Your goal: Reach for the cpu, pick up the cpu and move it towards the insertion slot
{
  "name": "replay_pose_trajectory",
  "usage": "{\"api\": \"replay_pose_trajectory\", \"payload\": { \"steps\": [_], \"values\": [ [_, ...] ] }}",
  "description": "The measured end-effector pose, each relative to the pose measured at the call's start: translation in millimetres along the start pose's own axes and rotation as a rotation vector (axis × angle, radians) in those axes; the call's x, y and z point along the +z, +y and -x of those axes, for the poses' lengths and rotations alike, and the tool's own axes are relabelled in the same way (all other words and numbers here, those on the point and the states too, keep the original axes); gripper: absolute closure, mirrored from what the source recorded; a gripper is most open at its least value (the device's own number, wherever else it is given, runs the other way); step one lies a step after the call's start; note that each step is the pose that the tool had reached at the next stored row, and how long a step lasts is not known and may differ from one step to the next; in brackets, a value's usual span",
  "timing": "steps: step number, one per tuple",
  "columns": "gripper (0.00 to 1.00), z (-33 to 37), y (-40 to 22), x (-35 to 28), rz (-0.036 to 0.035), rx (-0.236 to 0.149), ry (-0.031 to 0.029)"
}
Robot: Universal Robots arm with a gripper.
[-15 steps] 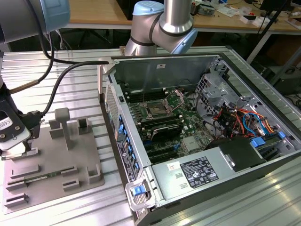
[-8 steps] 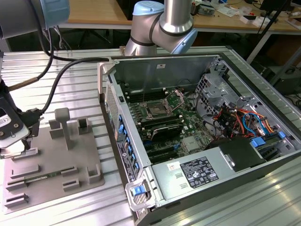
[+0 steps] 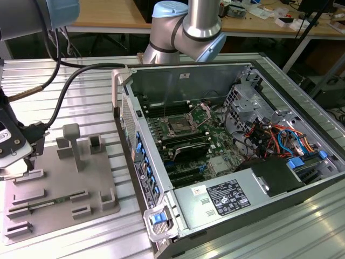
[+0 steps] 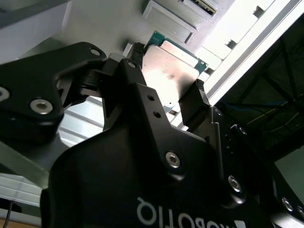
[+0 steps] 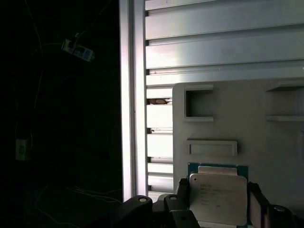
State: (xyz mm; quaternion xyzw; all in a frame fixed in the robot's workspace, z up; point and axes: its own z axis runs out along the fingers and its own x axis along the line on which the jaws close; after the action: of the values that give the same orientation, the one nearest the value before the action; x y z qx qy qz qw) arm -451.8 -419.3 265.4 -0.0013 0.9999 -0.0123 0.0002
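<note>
**A:** Two fingers [image 5: 254, 199] of the gripper [image 5: 217, 192] stand narrow, one against each side of the cpu [image 5: 218, 198]. I read that as a grip on the chip.

**B:** The second wrist view agrees: the cpu [image 4: 172, 71] sits between the black pads, silver top bare, green edge showing. Is it off the fixture?

**A:** Can't tell. It lies just over the grey fixture [image 5: 266, 142], beside an oblong recess, but contact is hidden.

**B:** Which step, then?

**A:** My judgement is that the reach is done and the pick-up is in hand. The carry isn't begun.

**B:** And the wider shot?

**A:** In the exterior view the gripper [image 3: 29, 159] hangs at the far left edge of the frame, over the fixture's [image 3: 59, 189] left side. The open case [image 3: 129, 140] stands to the right of it. The slot [image 3: 178, 128] lies inside the case, near the frame's middle and well apart from the gripper.

**B:** What does the carry call for?

**A:** A level lift, I'd say, with height enough to clear the case wall between fixture and slot.
</note>
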Motion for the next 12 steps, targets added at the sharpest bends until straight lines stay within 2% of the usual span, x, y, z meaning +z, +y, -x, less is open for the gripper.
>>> {"api": "replay_pose_trajectory", "payload": {
  "steps": [12],
  "values": [
    [0.45, 0.0, -0.2, -8.2, 0.0, 0.0, -0.0001]
  ]
}}
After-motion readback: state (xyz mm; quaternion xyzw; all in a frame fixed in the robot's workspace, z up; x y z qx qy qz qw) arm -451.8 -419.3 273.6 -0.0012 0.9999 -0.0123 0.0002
